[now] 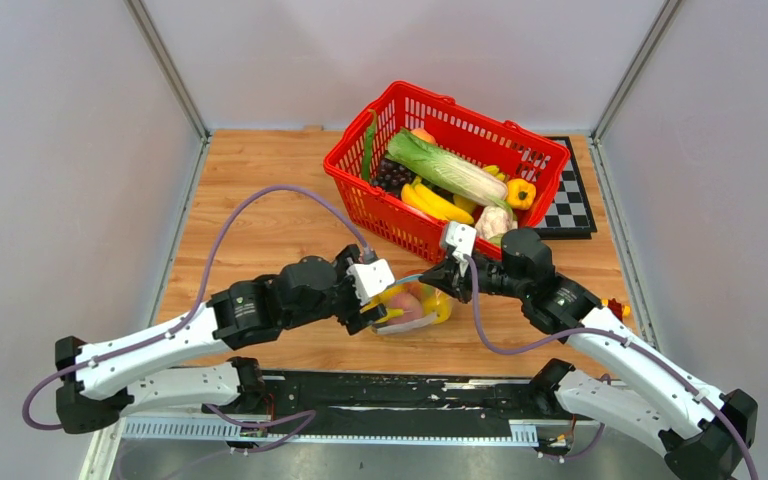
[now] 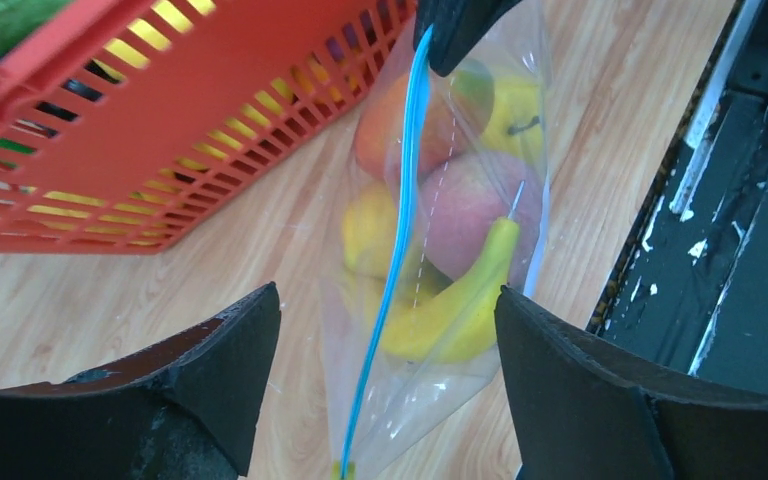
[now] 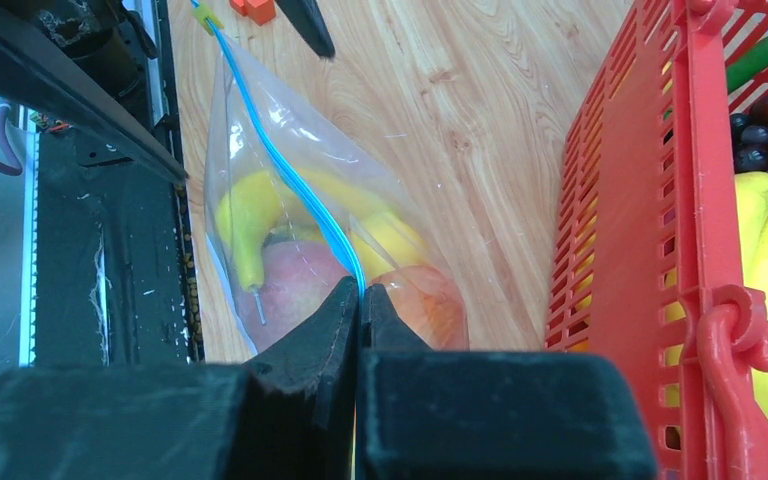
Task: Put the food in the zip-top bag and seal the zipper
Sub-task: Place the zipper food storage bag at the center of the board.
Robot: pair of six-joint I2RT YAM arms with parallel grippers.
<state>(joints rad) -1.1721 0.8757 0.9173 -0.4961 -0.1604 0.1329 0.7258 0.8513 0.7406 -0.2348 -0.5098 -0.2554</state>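
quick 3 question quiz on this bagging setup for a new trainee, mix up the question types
1. True or false: the left gripper is clamped shut on the bag.
2. What is the right gripper pinching? A) the basket rim B) the bag's blue zipper C) a loose carrot
3. Name the long yellow fruit seen inside the bag.

Key: 1. False, its jaws stand open on either side of the bag. 2. B. 3. The banana.
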